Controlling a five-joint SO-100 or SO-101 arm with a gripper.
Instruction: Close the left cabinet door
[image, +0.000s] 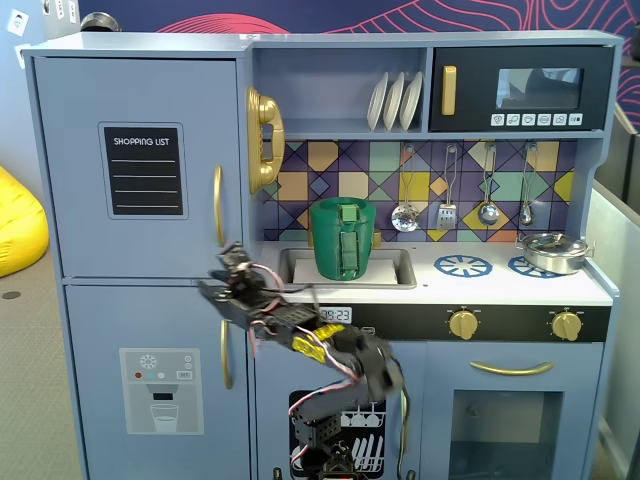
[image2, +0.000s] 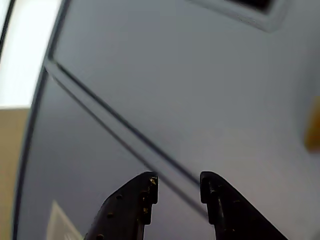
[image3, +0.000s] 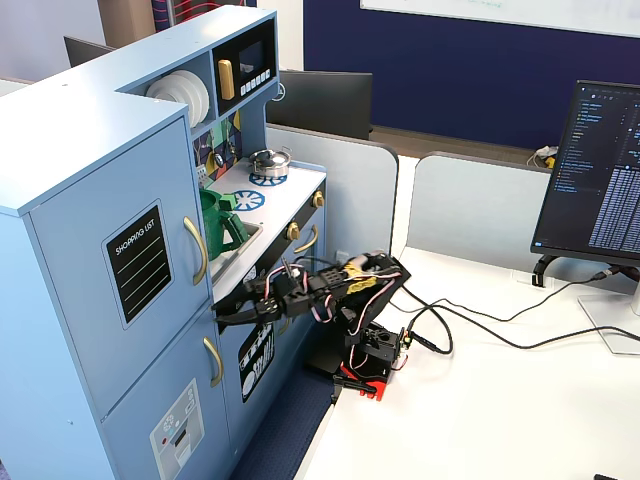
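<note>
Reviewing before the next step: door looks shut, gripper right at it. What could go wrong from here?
1. The gripper sits open, close to the seam between the left cabinet door and the lower door; pushing on could jam a fingertip in that groove or strain the arm.
2. The gold handle is close above the gripper in a fixed view; pulling back upward might hook it and reopen the door.

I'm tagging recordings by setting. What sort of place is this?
Probably an office or lab, not a home kitchen: the toy kitchen sits by a white desk with a computer monitor and grey partition panels.
</note>
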